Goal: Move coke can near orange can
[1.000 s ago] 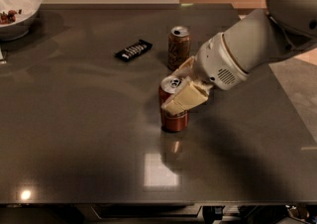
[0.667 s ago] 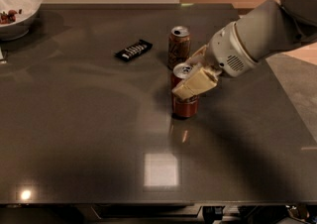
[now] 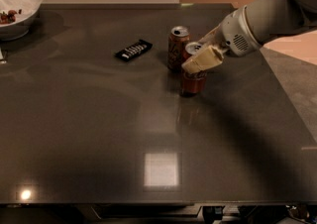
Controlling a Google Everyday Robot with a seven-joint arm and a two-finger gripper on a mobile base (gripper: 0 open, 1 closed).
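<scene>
Camera view: we are at the end of the carry, with the coke can (image 3: 192, 82) brought in beside the orange can (image 3: 177, 48).

In the camera view, our gripper (image 3: 194, 59) reaches in from the right and is clamped around the upper half of the coke can, one pale finger (image 3: 204, 59) lying across its front. The can stands upright just to the right of and in front of the orange can, very close to it; we cannot tell whether they touch, nor whether the coke can's base sits fully on the table (image 3: 99, 134). By our judgement the placing is nearly done. What is left is to set the can firmly down, spread the fingers and pull back to the right without nudging either can. A black wrapped bar (image 3: 133, 49) lies well to the left.
</scene>
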